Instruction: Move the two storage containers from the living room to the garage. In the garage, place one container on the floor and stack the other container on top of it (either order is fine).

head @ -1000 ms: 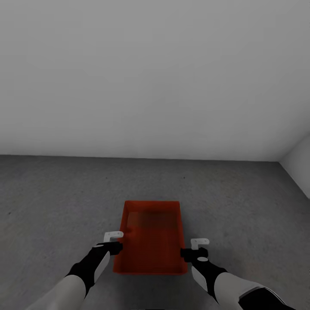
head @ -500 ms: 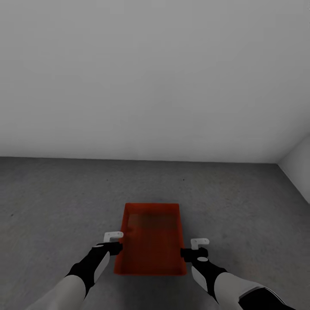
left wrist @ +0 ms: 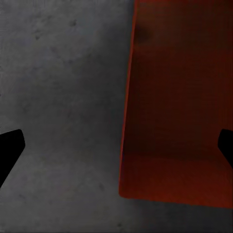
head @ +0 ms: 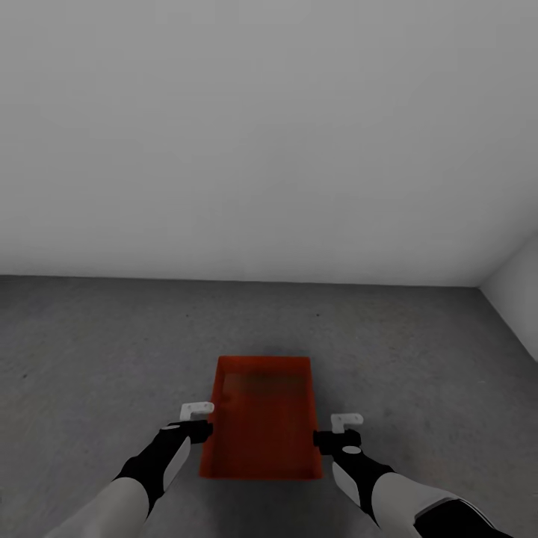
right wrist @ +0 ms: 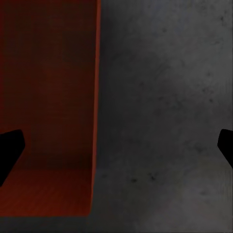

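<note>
Garage. One orange-red open-topped rectangular plastic container (head: pixel 261 418) sits on the dark grey speckled concrete floor (head: pixel 97 351), well short of the plain white-grey wall (head: pixel 269 134). Left pincer (head: pixel 196 418) and right pincer (head: pixel 344 430) flank its long walls, both spread wide, holding nothing; wrist views show each straddling a rim from above.

Judgement: container placed. To retreat cleanly, lift both arms straight up before backing off, so no fingertip drags a wall.

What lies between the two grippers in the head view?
The orange-red container lies on the concrete floor between the left gripper and the right gripper; the head view shows nothing else there.
</note>
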### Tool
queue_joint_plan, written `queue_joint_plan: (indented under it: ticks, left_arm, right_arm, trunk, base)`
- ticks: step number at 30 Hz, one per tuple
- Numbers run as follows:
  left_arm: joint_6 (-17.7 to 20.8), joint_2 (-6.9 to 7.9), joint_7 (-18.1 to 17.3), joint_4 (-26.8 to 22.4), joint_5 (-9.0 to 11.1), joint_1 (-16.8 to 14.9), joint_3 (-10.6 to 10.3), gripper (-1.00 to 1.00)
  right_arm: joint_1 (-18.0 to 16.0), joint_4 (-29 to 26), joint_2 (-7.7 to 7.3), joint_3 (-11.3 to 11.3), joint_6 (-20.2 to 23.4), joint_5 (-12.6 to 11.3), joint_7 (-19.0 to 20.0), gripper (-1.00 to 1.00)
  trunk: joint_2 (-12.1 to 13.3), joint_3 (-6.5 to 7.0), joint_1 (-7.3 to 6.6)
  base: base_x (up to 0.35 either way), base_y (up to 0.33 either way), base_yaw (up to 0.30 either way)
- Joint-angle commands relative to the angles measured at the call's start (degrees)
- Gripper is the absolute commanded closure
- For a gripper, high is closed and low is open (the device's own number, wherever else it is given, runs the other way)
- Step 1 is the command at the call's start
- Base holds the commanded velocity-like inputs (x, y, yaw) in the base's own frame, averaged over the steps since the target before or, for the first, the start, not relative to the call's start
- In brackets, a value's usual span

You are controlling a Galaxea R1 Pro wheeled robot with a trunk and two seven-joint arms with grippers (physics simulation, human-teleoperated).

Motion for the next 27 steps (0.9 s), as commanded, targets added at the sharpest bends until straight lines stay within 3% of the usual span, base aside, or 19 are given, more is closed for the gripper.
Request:
queue_joint_plan:
  ticks: [1,27]
  left_arm:
    - [0.3,0.0,0.3,-0.1,0.4,0.0,-0.1,-1.0]
    - [0.3,-0.03,0.3,-0.2,0.4,0.0,-0.1,-1.0]
  right_arm:
    - [0.0,0.1,0.02,0.5,-0.2,-0.6,-0.2,-1.0]
    - [0.0,0.1,0.09,0.6,-0.2,-0.6,-0.2,-1.0]
  trunk:
    - [0.4,0.15,-0.23]
    - [10.8,4.82,-5.94]
  base:
    - [0.0,0.0,0.0]
    - [0.0,0.0,0.0]
